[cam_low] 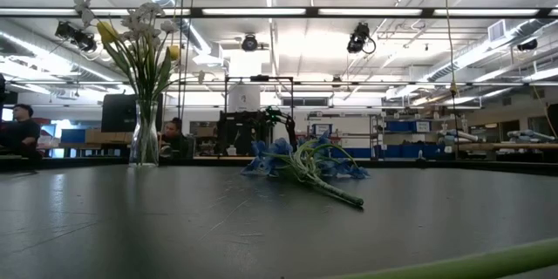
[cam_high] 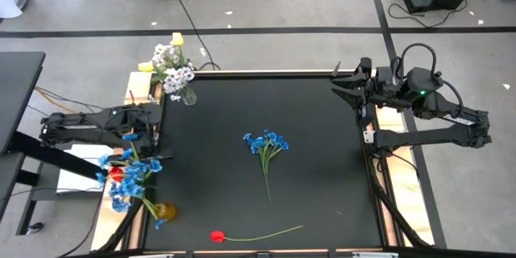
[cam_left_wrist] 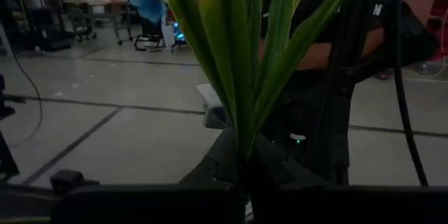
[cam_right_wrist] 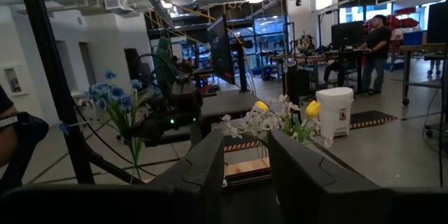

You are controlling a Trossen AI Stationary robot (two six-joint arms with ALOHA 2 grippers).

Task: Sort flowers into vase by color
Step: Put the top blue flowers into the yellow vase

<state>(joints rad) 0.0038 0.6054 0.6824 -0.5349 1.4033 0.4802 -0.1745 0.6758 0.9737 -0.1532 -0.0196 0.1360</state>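
The left pincer is clamped on a blue bunch, held over the amber vase at the table's left edge, stalks pointing down toward the vase's mouth. A second blue bunch lies mid-table, stalk running toward the near edge; a red tulip lies crosswise by that edge. The tulip sits nearer the left arm. The right pincer waits at the far right corner, fingers apart, empty. White and yellow flowers fill the far-left vase. No readable writing anywhere.
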